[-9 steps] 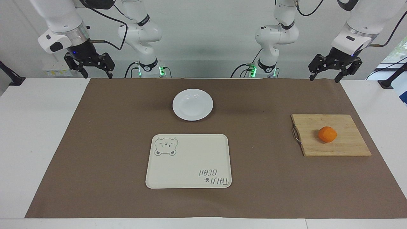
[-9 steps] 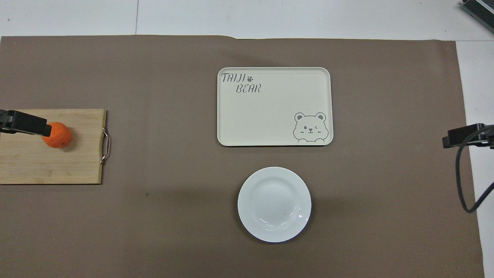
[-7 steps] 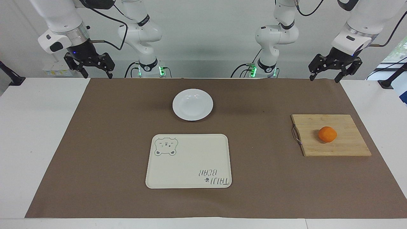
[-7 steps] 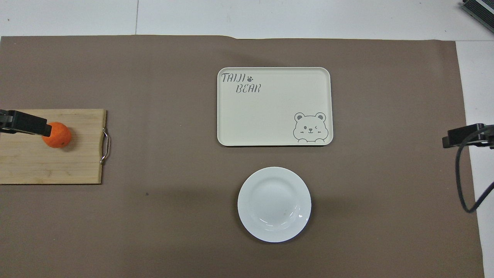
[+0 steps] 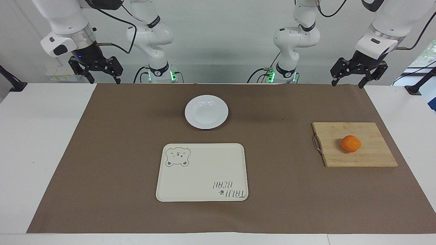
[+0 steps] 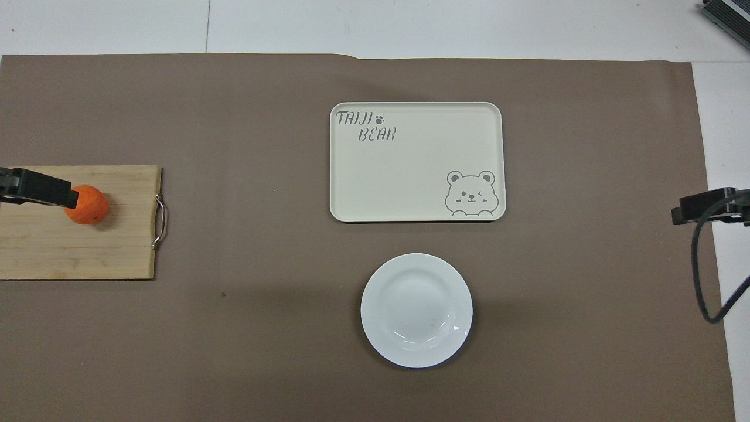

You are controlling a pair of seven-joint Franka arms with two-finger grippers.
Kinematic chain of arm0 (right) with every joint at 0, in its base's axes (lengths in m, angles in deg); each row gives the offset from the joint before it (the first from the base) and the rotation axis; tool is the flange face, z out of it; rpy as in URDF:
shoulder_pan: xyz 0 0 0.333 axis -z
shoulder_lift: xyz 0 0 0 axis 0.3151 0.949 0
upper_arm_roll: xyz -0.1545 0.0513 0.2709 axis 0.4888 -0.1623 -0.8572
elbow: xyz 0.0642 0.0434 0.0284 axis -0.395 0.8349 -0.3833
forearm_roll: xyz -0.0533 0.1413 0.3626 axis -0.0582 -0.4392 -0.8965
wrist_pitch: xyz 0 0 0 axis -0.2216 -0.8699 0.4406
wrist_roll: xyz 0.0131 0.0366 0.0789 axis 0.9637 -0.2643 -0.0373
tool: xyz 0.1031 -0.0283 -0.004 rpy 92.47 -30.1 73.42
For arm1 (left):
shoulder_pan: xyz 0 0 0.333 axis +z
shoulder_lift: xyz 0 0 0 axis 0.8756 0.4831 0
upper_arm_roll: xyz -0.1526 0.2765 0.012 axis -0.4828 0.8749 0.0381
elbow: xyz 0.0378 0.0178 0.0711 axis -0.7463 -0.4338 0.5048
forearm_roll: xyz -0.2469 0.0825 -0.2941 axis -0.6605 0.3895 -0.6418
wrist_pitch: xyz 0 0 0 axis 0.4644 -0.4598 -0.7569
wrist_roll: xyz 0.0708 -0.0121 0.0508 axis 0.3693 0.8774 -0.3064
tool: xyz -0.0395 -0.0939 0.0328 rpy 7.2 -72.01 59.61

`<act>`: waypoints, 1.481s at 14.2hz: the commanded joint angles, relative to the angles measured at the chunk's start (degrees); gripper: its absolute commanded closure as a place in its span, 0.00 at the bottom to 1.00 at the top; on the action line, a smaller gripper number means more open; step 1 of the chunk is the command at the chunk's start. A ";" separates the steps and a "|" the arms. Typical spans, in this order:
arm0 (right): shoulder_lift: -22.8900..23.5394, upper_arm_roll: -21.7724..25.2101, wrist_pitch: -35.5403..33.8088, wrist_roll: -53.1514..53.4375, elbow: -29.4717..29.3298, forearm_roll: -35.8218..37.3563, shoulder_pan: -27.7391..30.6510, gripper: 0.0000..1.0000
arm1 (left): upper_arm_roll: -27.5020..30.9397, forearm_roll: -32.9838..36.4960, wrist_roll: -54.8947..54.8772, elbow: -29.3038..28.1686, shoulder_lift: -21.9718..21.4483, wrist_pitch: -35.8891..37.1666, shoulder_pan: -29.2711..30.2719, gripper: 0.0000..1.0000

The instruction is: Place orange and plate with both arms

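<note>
The small round bright-orange fruit (image 5: 350,143) lies on a rectangular bamboo cutting board (image 5: 368,156) with a metal handle, toward the left arm's end of the table. The left gripper (image 5: 349,81) hangs high in the air above the left side of the brown paper mat (image 5: 119,153), well apart from the orange, its fingers spread and holding nothing. The round glossy white plate (image 5: 206,112) sits on the mat at the middle of the table, nearer to the robots than the cream rectangular tray (image 5: 204,173) with a bear drawing. The right gripper (image 5: 105,79) hangs raised above the mat's right side, well apart from the plate, fingers also spread and empty.
</note>
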 commanded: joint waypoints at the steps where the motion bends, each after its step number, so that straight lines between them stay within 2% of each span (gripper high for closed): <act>1: -1.08 -0.16 0.91 0.13 1.31 -0.16 0.26 0.00 | -0.40 0.60 -0.65 -2.88 -1.79 -2.47 1.14 0.00; 9: -1.08 -0.16 0.91 0.13 1.31 -0.16 0.26 0.00 | -0.40 0.52 -3.73 -2.53 -0.82 -5.21 4.04 0.00; 12: -1.08 -0.16 0.91 0.13 1.31 -0.16 0.26 0.00 | -0.40 0.52 -4.95 -2.27 1.02 -7.32 5.89 0.00; 21: -1.08 -0.16 1.00 0.13 1.40 -0.16 0.26 0.00 | -0.40 0.52 -9.26 -2.44 6.91 -19.53 10.46 0.00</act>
